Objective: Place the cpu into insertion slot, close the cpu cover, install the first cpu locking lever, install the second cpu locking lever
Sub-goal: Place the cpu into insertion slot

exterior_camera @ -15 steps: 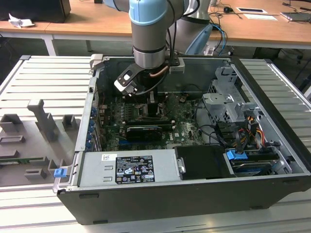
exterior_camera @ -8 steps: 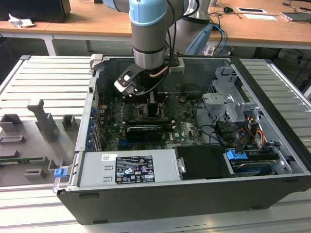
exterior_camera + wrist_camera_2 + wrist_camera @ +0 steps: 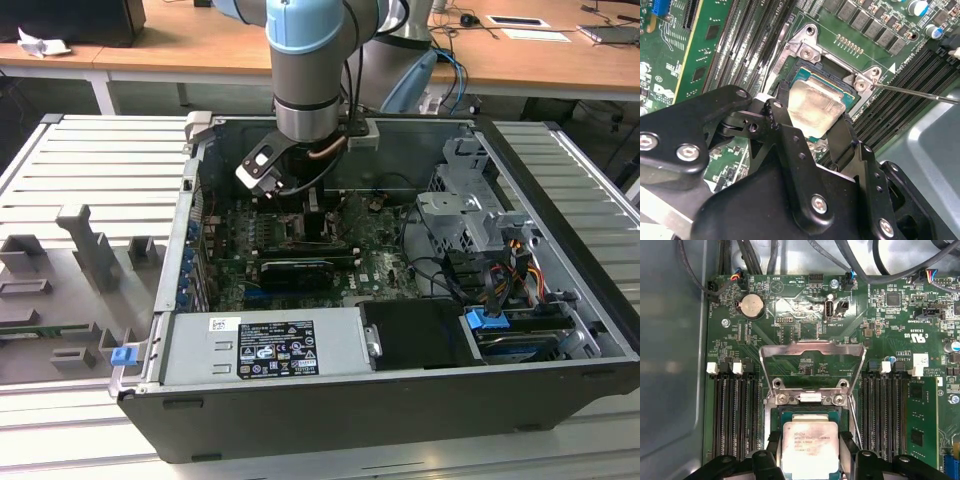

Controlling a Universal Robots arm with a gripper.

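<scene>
The pincer [image 3: 812, 110] grips the cpu [image 3: 811, 450] over the insertion slot [image 3: 827, 75] — cpu cover [image 3: 810, 346] raised open, closing and latching evidently left.

Soft overhead light is filling the exterior view evenly. The cpu [image 3: 816, 107] is glaring pale in the second wrist view.

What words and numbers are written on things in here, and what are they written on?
Little can be quoted; most of the print is too small to read.
On the label on the grey box: unreadable.
On the cpu, held in the gripper: faint lines, unreadable.
On the green circuit board: tiny white markings, mostly unreadable, but one reads "E93839".
On the white sticker on that board: unreadable.
</scene>
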